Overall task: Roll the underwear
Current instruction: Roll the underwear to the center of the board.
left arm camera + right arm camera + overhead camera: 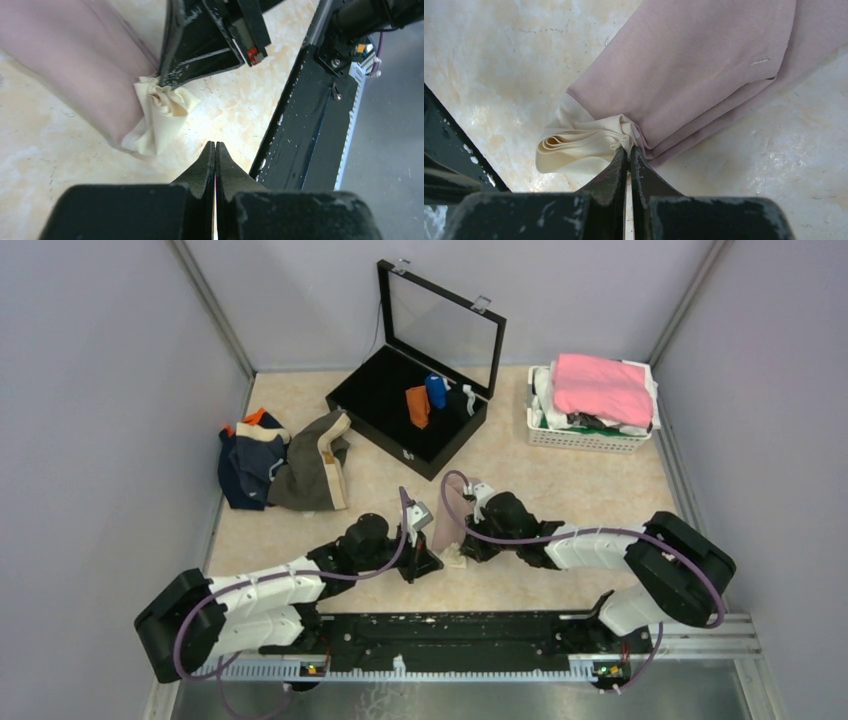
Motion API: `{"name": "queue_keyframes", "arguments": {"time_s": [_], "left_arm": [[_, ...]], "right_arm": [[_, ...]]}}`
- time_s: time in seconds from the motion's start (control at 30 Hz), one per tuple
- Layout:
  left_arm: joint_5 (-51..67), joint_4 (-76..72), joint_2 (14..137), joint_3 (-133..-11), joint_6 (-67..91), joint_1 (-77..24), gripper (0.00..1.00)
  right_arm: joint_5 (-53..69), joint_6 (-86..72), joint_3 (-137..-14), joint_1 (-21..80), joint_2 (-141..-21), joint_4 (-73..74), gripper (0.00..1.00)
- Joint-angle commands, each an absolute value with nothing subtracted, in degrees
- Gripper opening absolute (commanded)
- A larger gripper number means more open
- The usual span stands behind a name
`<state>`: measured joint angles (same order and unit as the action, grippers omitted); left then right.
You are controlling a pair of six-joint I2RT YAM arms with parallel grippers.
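Note:
A pale pink-beige underwear [447, 528] lies folded into a long strip on the table between my two arms. Its cream waistband end [574, 142] is bunched up. My right gripper [629, 150] is shut on that bunched end; the left wrist view shows the right gripper [162, 82] pinching the cream cloth [167, 112]. My left gripper [215, 145] is shut with nothing in it, just above the bare table a short way from the bunched end, beside the right gripper [460, 552] in the top view. The pink body of the underwear [694, 65] stretches away from the pinch.
A heap of other underwear [285, 455] lies at the left wall. An open black case [400, 435] with a glass lid holds rolled orange [418, 406] and blue [436, 390] pieces. A white basket [588, 438] carries a bright pink cloth [603, 385]. The black base rail [450, 635] runs along the near edge.

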<state>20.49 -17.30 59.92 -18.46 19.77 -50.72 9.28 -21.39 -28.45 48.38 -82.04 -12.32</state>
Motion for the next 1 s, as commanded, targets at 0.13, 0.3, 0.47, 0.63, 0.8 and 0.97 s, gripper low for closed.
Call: {"name": "queue_keyframes", "arguments": {"time_s": [0.13, 0.3, 0.47, 0.63, 0.8, 0.97], "left_arm": [[23.08, -27.45, 65.22, -19.12, 17.78, -52.79, 0.0], [20.49, -30.07, 69.35, -19.63, 18.39, -54.14, 0.0], [16.96, -33.0, 72.74, -19.37, 20.03, -54.4, 0.0], [16.14, -35.17, 75.46, -20.64, 20.57, -54.4, 0.0], [13.51, -35.68, 77.4, -21.36, 21.11, -54.4, 0.0], [7.46, -34.5, 77.43, -20.83, 21.75, -54.4, 0.0]], "right_arm": [[11.8, -24.79, -32.02, 46.61, -84.39, -7.71, 0.0], [12.9, -25.93, -32.17, 45.76, -84.78, -7.7, 0.0], [14.03, -26.28, -32.34, 45.53, -85.41, -7.92, 0.0], [14.18, -26.31, -32.17, 45.53, -85.64, -8.0, 0.0], [14.24, -26.27, -32.17, 45.44, -85.56, -7.83, 0.0], [14.49, -26.28, -32.01, 45.31, -85.53, -8.15, 0.0]]}}
